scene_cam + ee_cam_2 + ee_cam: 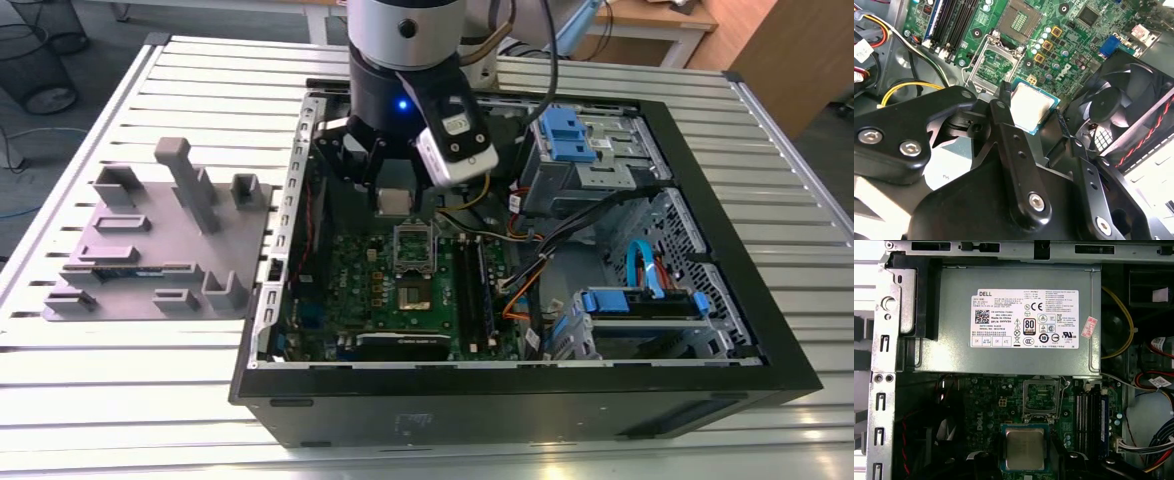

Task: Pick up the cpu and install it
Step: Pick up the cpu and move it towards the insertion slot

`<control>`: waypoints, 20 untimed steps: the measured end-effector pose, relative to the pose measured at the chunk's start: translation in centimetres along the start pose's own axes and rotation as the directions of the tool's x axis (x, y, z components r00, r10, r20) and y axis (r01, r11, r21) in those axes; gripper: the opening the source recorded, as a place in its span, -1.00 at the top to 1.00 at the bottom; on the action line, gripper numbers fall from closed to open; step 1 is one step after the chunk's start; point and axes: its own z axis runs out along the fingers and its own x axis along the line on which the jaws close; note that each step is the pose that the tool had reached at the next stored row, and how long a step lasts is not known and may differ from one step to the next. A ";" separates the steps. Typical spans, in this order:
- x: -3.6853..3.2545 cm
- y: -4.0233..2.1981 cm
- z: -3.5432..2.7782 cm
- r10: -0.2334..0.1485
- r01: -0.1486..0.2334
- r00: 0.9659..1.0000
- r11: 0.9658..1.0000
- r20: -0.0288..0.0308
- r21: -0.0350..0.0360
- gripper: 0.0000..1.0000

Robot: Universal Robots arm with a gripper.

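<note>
I have the gripper (1032, 106) clamped on the cpu (1035, 110), a flat square with a dull silver-grey lid and a green rim. 1 black finger (1004, 95) hides its corner. Below it lies the metal-framed socket (991, 65) on the green motherboard (1074, 40). Beside the gripper, a black fan (1114, 105) is cut off.

Silver-grey round arm (407, 35) with black band, small blue light (402, 103), white camera box (458, 145) – black gripper (394, 200) links with silver screws (1036, 201)
</note>
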 end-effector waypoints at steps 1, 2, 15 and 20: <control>0.00 0.00 0.04 0.000 0.000 1.000 1.000 0.000 0.000 0.06; 0.00 0.00 0.04 0.000 0.000 1.000 1.000 0.000 0.000 0.06; -0.01 -0.02 0.46 0.000 0.000 1.000 1.000 0.000 0.000 0.06; 0.00 -0.02 0.49 0.000 0.000 1.000 1.000 0.000 0.000 0.06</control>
